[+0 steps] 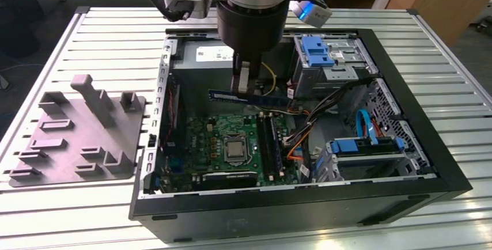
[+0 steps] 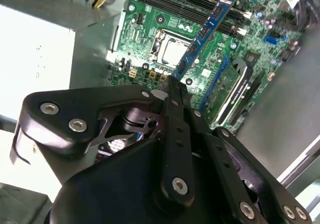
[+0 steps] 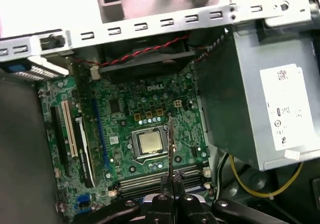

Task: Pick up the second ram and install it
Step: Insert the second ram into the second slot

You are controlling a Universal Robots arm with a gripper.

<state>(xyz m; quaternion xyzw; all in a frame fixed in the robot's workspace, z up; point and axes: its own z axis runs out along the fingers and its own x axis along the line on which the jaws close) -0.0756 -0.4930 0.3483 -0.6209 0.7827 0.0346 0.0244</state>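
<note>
Gripper (image 1: 242, 82) fingers are pinched tight on the second ram (image 1: 227, 95), which hangs level inside the open computer case (image 1: 307, 204), above the motherboard (image 1: 211, 140) and clear of it. In the second wrist view the stick (image 2: 202, 34) juts out from the closed fingertips (image 2: 172, 86) over the green board. In the first wrist view it shows edge-on (image 3: 171, 144) as a thin line rising from the gripper (image 3: 172, 186). Across the exterior view from its left, the grey moulded tray (image 1: 77, 140) with its upright posts lies on the slatted metal table (image 1: 115, 37), just beside the case wall. Next comes the motherboard lying flat in the case, with the processor (image 1: 233, 146) near its middle and the long dark memory slots (image 1: 269, 140) just to the exterior view's right of it. The grey power supply (image 1: 201, 57) sits at the far end of the case, behind the arm. Further right are a blue drive bracket (image 1: 317, 51) and a blue cable (image 1: 365, 126) beside the drive cage.
</note>
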